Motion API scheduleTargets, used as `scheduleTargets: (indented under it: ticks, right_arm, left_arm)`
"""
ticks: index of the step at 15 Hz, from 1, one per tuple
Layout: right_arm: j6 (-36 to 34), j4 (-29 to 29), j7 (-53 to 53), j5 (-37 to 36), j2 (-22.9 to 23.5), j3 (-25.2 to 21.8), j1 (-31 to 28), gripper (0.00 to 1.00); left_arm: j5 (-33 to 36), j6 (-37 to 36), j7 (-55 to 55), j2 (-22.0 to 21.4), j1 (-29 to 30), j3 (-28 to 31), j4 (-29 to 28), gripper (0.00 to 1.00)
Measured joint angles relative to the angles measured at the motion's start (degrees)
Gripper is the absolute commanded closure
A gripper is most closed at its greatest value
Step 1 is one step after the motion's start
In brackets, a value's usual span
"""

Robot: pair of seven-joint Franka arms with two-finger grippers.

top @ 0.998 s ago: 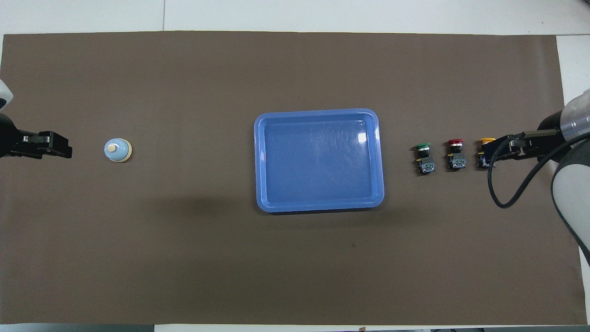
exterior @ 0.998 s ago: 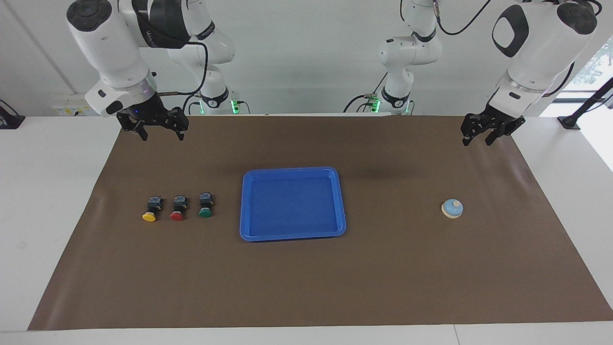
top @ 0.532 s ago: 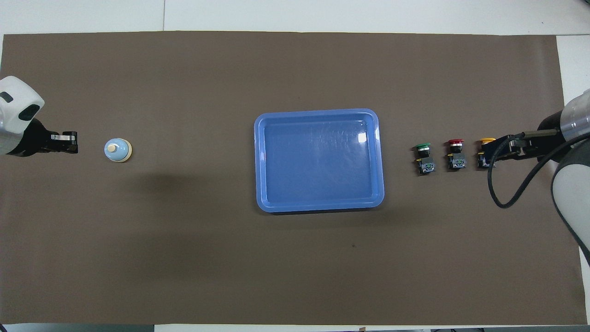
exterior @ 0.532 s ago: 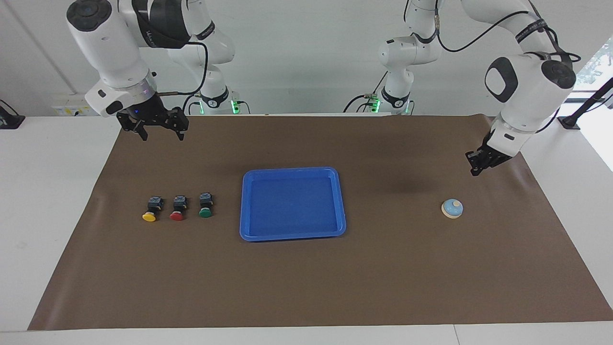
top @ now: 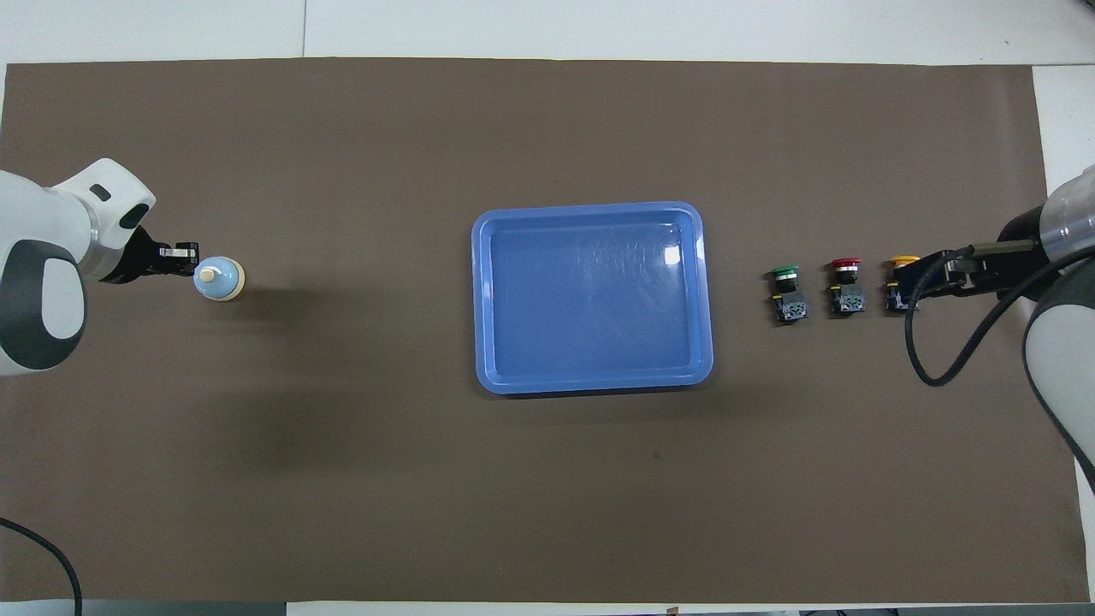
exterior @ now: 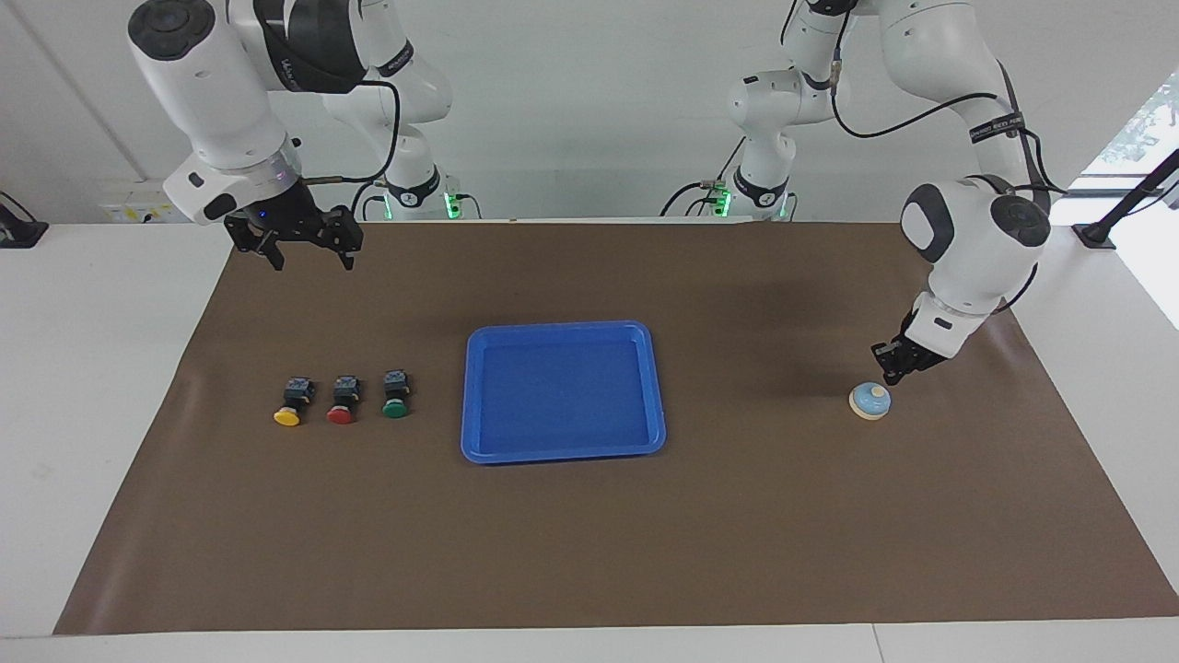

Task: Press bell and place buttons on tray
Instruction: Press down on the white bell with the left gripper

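The light-blue bell [exterior: 869,401] [top: 219,278] sits on the brown mat toward the left arm's end of the table. My left gripper [exterior: 890,376] [top: 190,260] is shut and hangs just over the bell's edge, close to its cream knob; I cannot tell if it touches. The yellow button [exterior: 288,410] [top: 902,261], red button [exterior: 341,408] [top: 847,284] and green button [exterior: 395,401] [top: 787,291] stand in a row toward the right arm's end. My right gripper [exterior: 313,264] [top: 914,282] waits open, raised over the mat near the yellow button. The blue tray [exterior: 562,391] [top: 590,295] lies mid-table with nothing in it.
A brown mat [exterior: 589,552] covers most of the white table. A black cable [top: 941,342] loops down from the right arm's wrist.
My left arm has come down and forward from high over the mat's edge to just above the bell, and its gripper has shut. The right arm has not moved.
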Motion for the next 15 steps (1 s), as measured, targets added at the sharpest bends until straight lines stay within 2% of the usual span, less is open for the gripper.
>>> scheduleTargets:
  ticks: [4, 9, 12, 13, 14, 15]
  right_arm:
    - [0.00, 0.00, 0.00, 0.00, 0.00, 0.00, 0.00, 0.00]
    - [0.00, 0.00, 0.00, 0.00, 0.00, 0.00, 0.00, 0.00]
    - [0.00, 0.00, 0.00, 0.00, 0.00, 0.00, 0.00, 0.00]
    - [0.00, 0.00, 0.00, 0.00, 0.00, 0.00, 0.00, 0.00]
    - [0.00, 0.00, 0.00, 0.00, 0.00, 0.00, 0.00, 0.00]
    - [0.00, 0.00, 0.00, 0.00, 0.00, 0.00, 0.00, 0.00]
  left_arm:
    - [0.00, 1.55, 0.00, 1.06, 0.05, 0.05, -0.31, 1.00]
    - [0.00, 6.79, 0.00, 1.46, 0.05, 0.03, -3.90, 1.00]
    - [0.00, 6.32, 0.00, 1.56, 0.04, 0.01, -3.67, 0.81]
    - [0.00, 4.60, 0.00, 1.56, -0.01, -0.05, -2.90, 0.62]
    - [0.00, 1.31, 0.00, 1.54, -0.11, -0.11, -1.15, 0.49]
    - [0.00, -2.74, 0.00, 1.48, -0.22, -0.12, 1.32, 0.32]
